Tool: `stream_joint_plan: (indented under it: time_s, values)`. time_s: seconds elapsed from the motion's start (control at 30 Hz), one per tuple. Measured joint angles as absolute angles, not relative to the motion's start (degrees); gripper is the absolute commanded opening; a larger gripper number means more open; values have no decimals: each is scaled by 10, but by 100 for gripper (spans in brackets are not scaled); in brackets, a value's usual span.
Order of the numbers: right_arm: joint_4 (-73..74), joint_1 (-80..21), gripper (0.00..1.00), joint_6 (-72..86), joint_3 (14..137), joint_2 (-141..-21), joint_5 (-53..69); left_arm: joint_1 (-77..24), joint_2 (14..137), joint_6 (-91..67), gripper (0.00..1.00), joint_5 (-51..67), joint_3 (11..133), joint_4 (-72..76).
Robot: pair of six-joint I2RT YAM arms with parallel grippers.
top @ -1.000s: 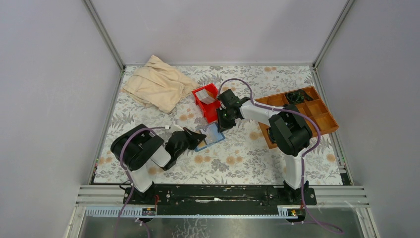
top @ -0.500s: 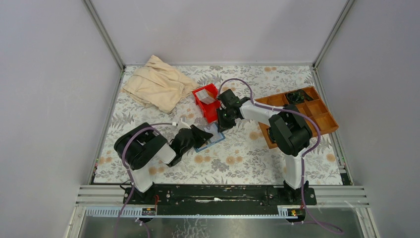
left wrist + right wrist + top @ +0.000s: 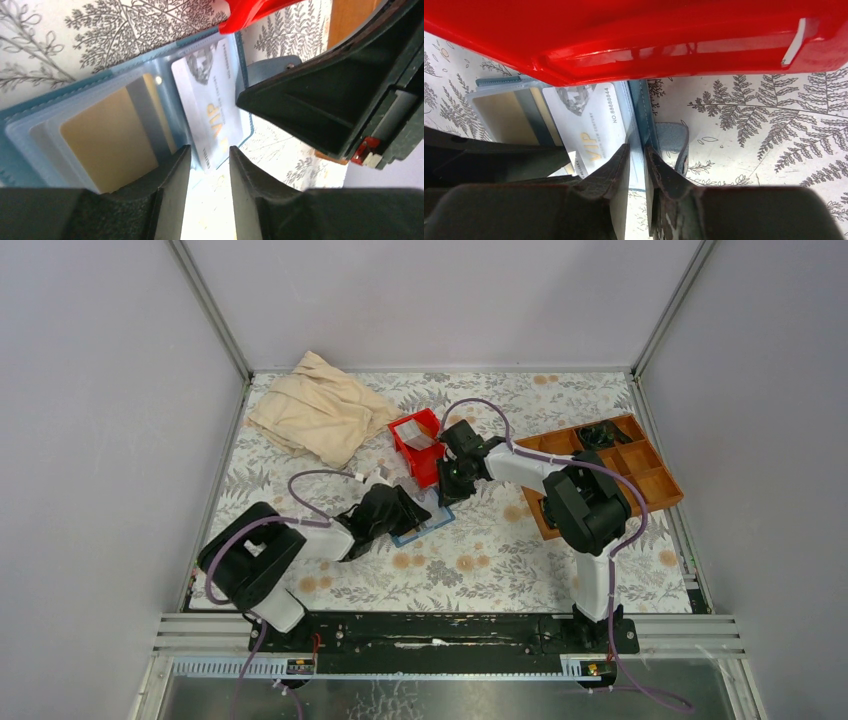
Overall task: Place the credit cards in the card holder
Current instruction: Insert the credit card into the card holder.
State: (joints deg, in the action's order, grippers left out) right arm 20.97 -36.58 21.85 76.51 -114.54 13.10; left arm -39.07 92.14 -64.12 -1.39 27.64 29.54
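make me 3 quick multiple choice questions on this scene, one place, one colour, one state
1. Where does the card holder lie?
A. in the wooden tray
B. on the beige cloth
C. on the table beside the bin

2. What colour is that bin?
A. red
B. green
C. yellow

3. The card holder is
A. folded shut
B. open, slots showing
C. standing on edge

Answers: 1 C, the top view shows it flat on the table next to the bin; 2 A, the right wrist view shows its red wall; 3 B, the left wrist view shows its clear slots.
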Motion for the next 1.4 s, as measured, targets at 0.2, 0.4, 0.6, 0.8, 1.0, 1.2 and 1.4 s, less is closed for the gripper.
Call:
stream_joint_plan:
  time_s: [0.2,0.4,0.6,0.8,1.0,1.2,1.4]
  values:
    - [199,-367,28,219,757,-1140,132,-393,846,-622,46,-22,271,189]
    - [183,-367,32,221,740,-1129,136,-394,785,-613,46,-39,262,105]
    - [186,-367,38,221,716,-1097,135,-397,756,-608,45,-67,261,39]
    - [187,-367,42,219,703,-1050,129,-399,771,-608,45,-79,272,29]
    - [192,-367,46,214,683,-1022,105,-401,802,-607,45,-83,300,25]
    - [211,-367,53,206,672,-1016,66,-401,806,-603,45,-85,304,22]
    - [214,-367,54,202,672,-1017,38,-401,815,-594,45,-85,314,16]
